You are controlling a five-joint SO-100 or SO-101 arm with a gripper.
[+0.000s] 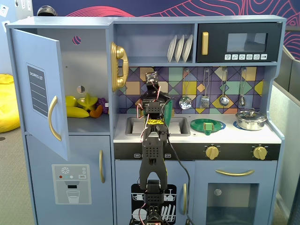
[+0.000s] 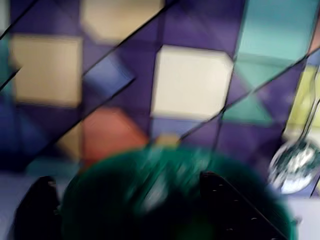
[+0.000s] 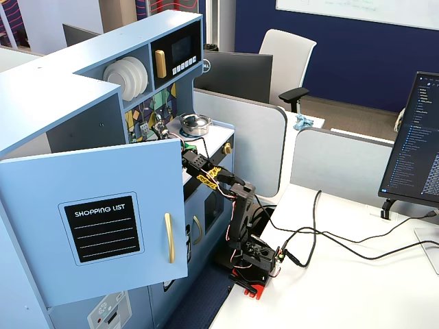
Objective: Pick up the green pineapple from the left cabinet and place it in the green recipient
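While the arm reaches up over the sink, the pincer sits high against the tiled wall; whether it is open or closed I cannot tell, since the front view shows it end-on and small, and the wrist view is smeared with blur; two dark fingers show at the bottom of that view with a blurred green mass between and beyond them, which I take for the recipient, though it could as well be something held; I would not swear to either. That cup shows in the front view only as a green edge just below and right of the pincer, mostly hidden by the arm. No pineapple is plainly visible anywhere; the cabinet stands well to the left of the pincer with its door swung wide, and on its shelf lie yellow fruit, lower than the pincer, with nothing clearly green among them. If the pineapple is in the grip, I judge the risk is a release off-centre, so it strikes the rim and drops into the sink; if it is not, the swing left could clip the gold phone or the cabinet's edge; the hanging ladle, close on the right, could also be knocked.
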